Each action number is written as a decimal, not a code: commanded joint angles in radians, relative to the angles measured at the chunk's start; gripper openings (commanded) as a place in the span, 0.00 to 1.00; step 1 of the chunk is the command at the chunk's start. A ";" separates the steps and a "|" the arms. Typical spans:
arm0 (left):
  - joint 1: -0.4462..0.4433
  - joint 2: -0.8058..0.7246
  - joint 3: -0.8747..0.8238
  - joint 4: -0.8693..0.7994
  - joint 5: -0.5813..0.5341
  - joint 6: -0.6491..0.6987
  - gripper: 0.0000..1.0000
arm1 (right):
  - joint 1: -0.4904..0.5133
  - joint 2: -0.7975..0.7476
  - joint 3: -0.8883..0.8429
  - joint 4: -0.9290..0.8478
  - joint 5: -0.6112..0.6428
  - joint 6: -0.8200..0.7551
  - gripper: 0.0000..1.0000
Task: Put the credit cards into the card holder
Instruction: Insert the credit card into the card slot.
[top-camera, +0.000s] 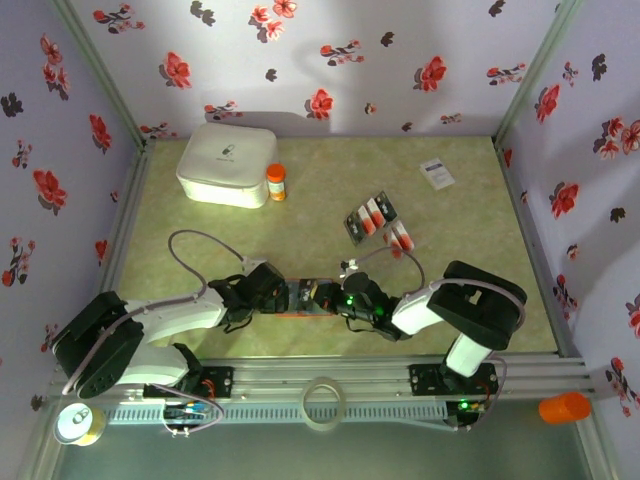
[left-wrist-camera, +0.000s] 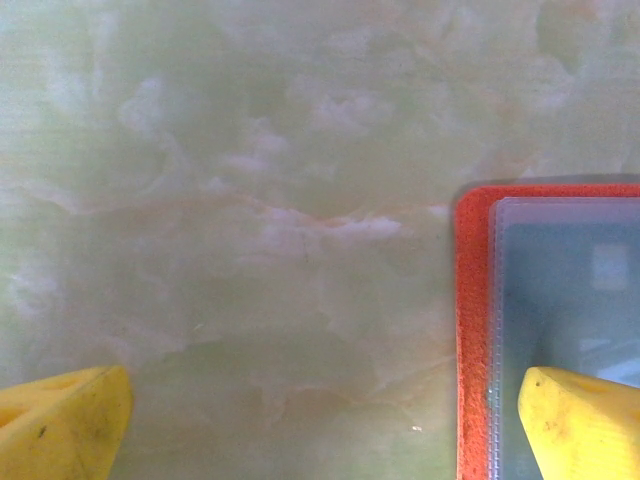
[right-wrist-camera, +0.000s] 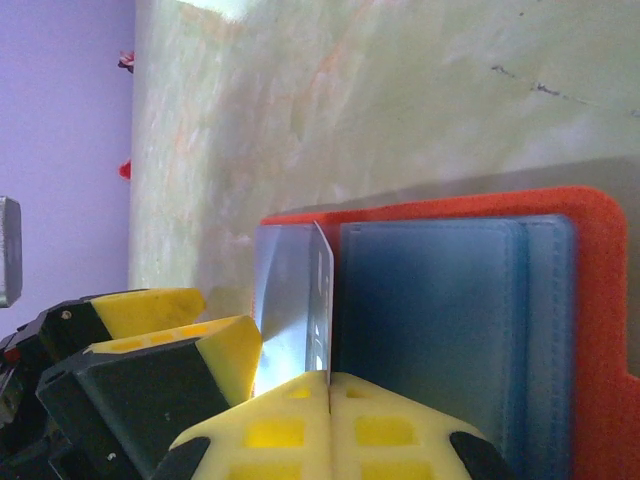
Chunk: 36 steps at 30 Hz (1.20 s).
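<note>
Orange holder (right-wrist-camera: 600, 300) is steadied by the spread left tool (left-wrist-camera: 320, 430); a card (right-wrist-camera: 322, 290) is clenched edge-on in the right tool (right-wrist-camera: 328, 390), the pocket (right-wrist-camera: 430, 320) lying just at three o'clock.

Even overhead light, soft shadows; left wrist view hazy, perhaps defocused.

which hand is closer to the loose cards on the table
Right. The right hand, at the flat orange card holder, is near-left of the fanned dark red-blotched credit cards; the left hand sits farther left.
</note>
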<state>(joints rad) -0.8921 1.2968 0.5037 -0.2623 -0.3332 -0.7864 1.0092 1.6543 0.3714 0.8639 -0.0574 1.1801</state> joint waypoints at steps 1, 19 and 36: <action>-0.007 0.015 -0.022 -0.008 -0.014 -0.014 1.00 | 0.010 -0.028 -0.004 -0.097 -0.011 0.004 0.00; -0.009 0.015 -0.023 -0.006 -0.015 -0.015 1.00 | 0.009 0.022 0.049 -0.187 -0.064 0.012 0.00; -0.008 0.001 -0.027 -0.002 -0.015 -0.017 1.00 | -0.050 -0.031 0.143 -0.406 -0.163 -0.105 0.35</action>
<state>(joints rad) -0.8928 1.2964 0.5018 -0.2573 -0.3374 -0.7868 0.9749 1.6733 0.4953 0.6785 -0.1974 1.1534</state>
